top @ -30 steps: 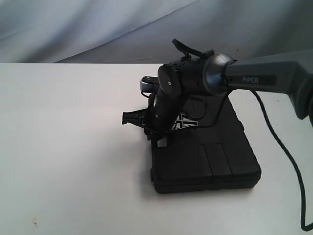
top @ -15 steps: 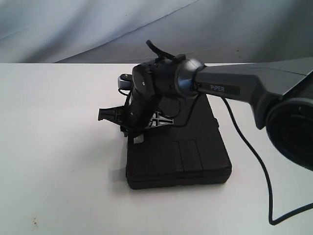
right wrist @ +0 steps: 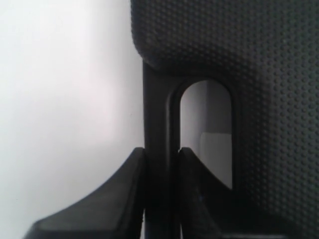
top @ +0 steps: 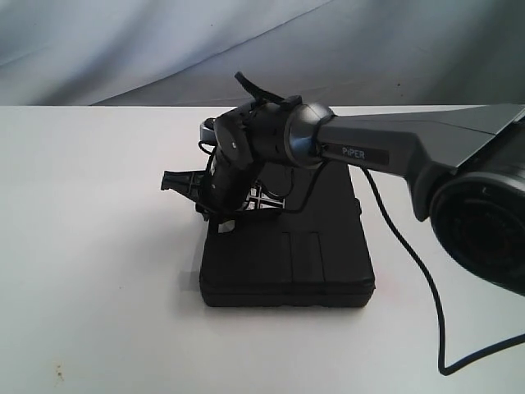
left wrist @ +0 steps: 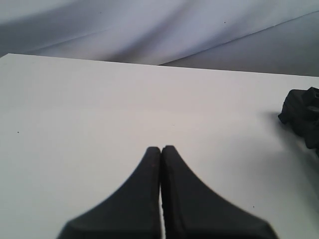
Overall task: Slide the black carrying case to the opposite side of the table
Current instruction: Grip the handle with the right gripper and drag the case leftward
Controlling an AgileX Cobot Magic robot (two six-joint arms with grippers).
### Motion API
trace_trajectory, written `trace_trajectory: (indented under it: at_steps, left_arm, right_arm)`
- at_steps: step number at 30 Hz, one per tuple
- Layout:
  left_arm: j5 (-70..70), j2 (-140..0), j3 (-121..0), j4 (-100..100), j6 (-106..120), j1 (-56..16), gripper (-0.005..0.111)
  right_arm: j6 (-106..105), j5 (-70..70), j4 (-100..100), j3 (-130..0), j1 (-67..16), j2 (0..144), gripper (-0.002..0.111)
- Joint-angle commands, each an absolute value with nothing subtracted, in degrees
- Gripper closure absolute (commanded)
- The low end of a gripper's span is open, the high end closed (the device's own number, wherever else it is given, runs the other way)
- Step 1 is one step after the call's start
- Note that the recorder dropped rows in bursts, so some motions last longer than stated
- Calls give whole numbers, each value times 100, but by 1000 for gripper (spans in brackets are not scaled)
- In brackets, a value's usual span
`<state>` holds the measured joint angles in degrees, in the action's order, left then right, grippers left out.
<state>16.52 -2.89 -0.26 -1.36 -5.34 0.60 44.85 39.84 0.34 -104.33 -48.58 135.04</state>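
right gripper (right wrist: 162,152) clamped on case (top: 287,263) handle (right wrist: 157,109), a hold for dragging it over table (top: 98,246) | left gripper (left wrist: 160,148) closed on nothing, apart from case, likely idle

One case (top: 287,263); one table (top: 98,246); one cable (top: 410,246).

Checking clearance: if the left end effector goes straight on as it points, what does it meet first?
Probably nothing: ahead of the left end effector lies only bare table, as far as shown.
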Motion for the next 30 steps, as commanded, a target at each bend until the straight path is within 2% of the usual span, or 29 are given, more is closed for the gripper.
trace_trajectory:
  at_steps: [1, 7, 14, 16, 30]
  left_arm:
    - [1608, -284, 0, -143, -547, 75, 107]
    - [1608, -284, 0, -143, -547, 75, 107]
    - [1608, -284, 0, -143, -547, 75, 107]
    - [1608, -284, 0, -143, -547, 75, 107]
    - [1608, -284, 0, -143, -547, 75, 107]
  right_arm:
    - [4592, 3824, 0, -10443, -4857, 13548, 108]
    - [4545, 3862, -120, -10443, -4857, 13548, 108]
    - [4331, 3943, -149, -10443, -4857, 13548, 83]
    - [4331, 3954, -149, -10443, -4857, 13548, 80]
    - [4542, 4223, -581, -10443, -4857, 13305, 81]
